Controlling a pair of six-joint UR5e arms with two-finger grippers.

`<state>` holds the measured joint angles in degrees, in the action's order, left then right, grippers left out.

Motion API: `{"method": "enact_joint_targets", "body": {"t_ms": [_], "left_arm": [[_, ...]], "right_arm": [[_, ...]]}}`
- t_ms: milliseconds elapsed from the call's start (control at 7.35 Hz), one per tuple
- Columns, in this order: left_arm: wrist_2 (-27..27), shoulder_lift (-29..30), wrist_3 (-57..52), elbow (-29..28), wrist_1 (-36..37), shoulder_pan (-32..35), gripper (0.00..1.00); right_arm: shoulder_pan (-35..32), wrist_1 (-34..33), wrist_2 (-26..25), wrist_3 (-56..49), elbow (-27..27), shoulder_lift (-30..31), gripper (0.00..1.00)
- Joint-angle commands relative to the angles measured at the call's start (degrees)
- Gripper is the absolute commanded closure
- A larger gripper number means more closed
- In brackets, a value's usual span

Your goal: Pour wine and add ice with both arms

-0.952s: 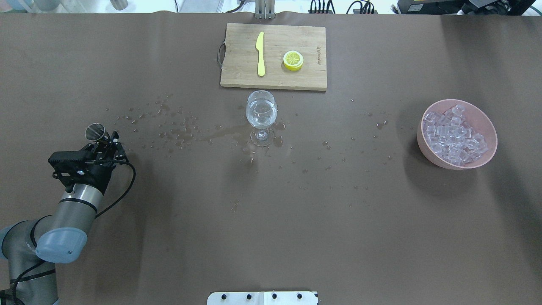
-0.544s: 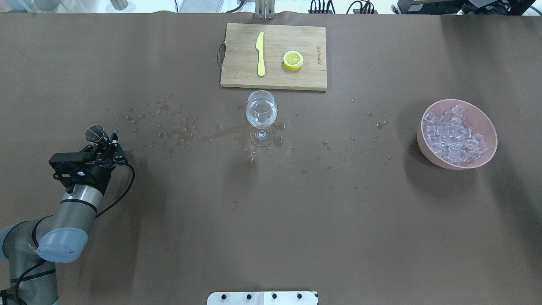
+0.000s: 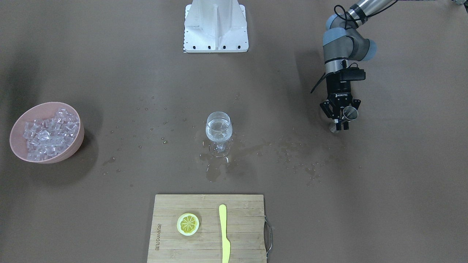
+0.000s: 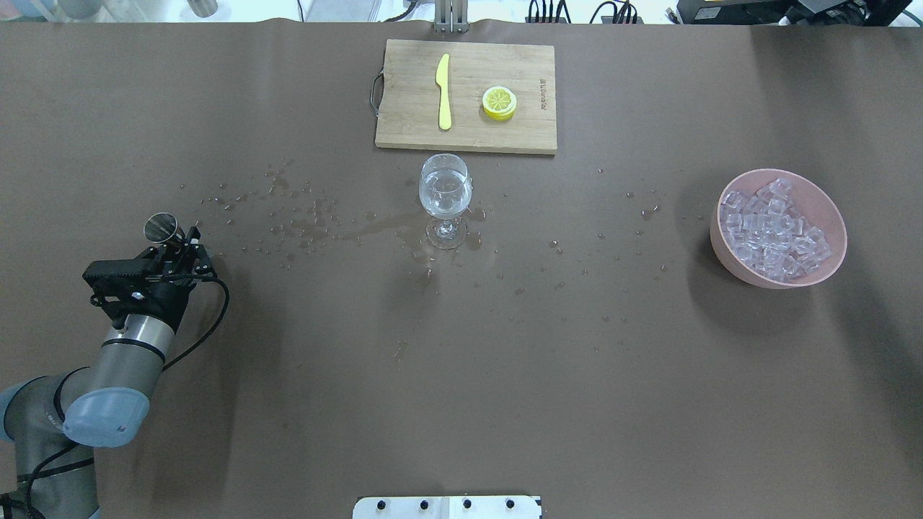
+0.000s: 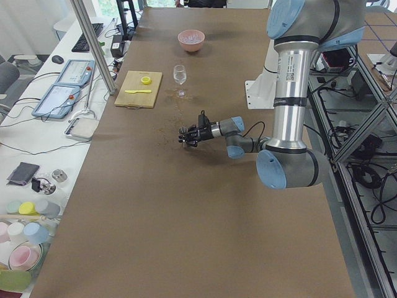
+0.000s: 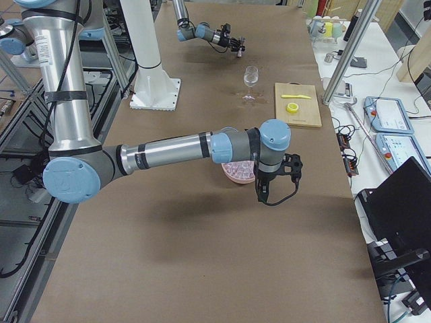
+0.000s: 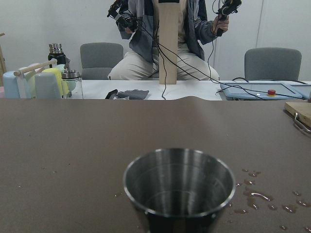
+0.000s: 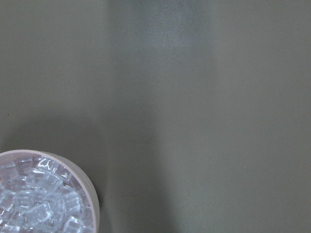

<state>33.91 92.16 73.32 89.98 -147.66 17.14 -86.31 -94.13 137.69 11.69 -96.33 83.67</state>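
Observation:
A stemmed glass [image 4: 445, 194] stands mid-table with a little clear wine [image 3: 218, 128] in its bowl. The ice [image 4: 771, 229] is heaped in a pink bowl [image 4: 818, 198] at the table's right side, and shows in the right wrist view as cubes [image 8: 34, 194] at the lower left. My left gripper [image 4: 177, 246] is at the far left, shut on a small upright metal cup [image 7: 179, 187]. The right gripper [image 6: 262, 190] shows only in the exterior right view, beside the pink bowl; it is open.
A wooden cutting board [image 4: 404, 122] at the far edge carries a yellow knife [image 4: 443, 90] and a lemon slice [image 4: 499, 102]. Spilled droplets [image 4: 303, 223] and a wet streak lie between the cup and the glass. A person sits beyond the table's far side.
My left gripper and the metal cup have shifted very slightly. Nothing else has moved.

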Motion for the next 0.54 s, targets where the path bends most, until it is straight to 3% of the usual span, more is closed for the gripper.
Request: {"method": "enact_joint_targets", "body": {"t_ms": [0, 408], "left_arm": [[-0.1, -0.2, 0.1, -0.2, 0.0, 0.0, 0.03], [-0.1, -0.3, 0.0, 0.5, 0.0, 0.0, 0.02]], "right_arm": [[0.0, 0.0, 0.0, 0.0, 0.0, 0.0, 0.00], [0.1, 0.0, -0.1, 0.0, 0.1, -0.1, 0.00]]}}
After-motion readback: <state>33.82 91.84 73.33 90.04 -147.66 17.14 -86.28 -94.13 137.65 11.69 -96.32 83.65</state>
